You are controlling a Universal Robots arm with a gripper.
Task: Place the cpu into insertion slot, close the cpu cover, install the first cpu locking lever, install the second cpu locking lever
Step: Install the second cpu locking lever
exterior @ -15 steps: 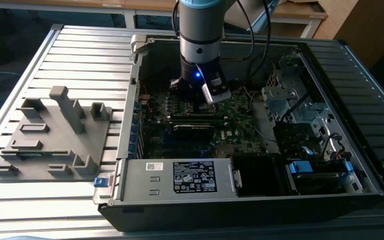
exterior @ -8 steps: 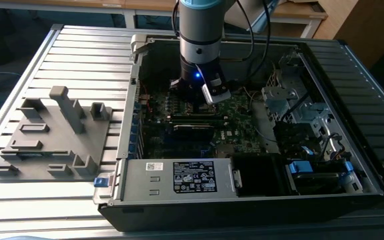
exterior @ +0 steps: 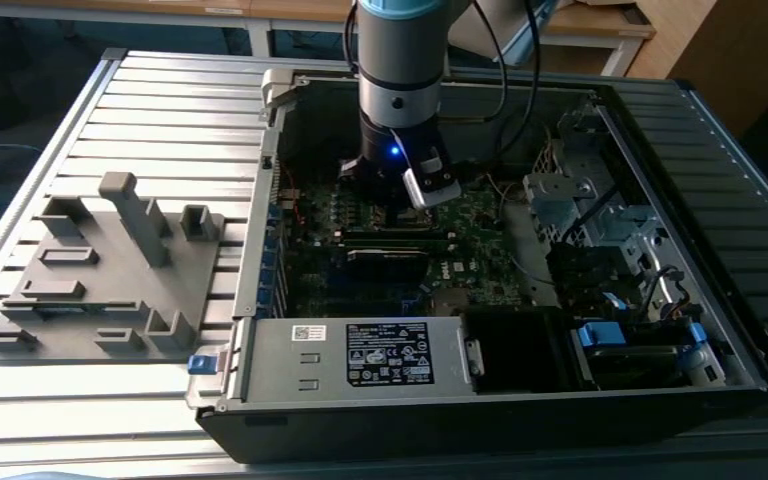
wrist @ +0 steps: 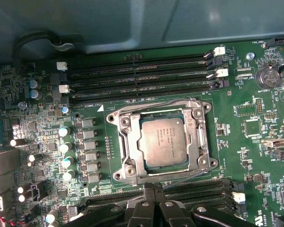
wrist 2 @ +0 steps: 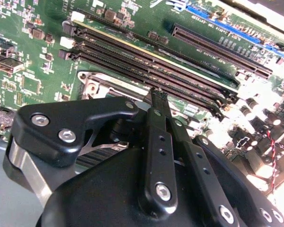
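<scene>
Over the board's mid-section: cpu seated in slot, cover down; end effector closed, empty, at the socket edge. Judgement: press levers slowly.

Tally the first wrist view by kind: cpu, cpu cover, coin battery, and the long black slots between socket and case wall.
cpu: 1
cpu cover: 1
coin battery: 1
long black slots: 4
Total: 7

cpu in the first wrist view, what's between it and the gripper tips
In the first wrist view, the cpu cover's frame edge and a thin wire lever lie between the cpu and the gripper.
</scene>
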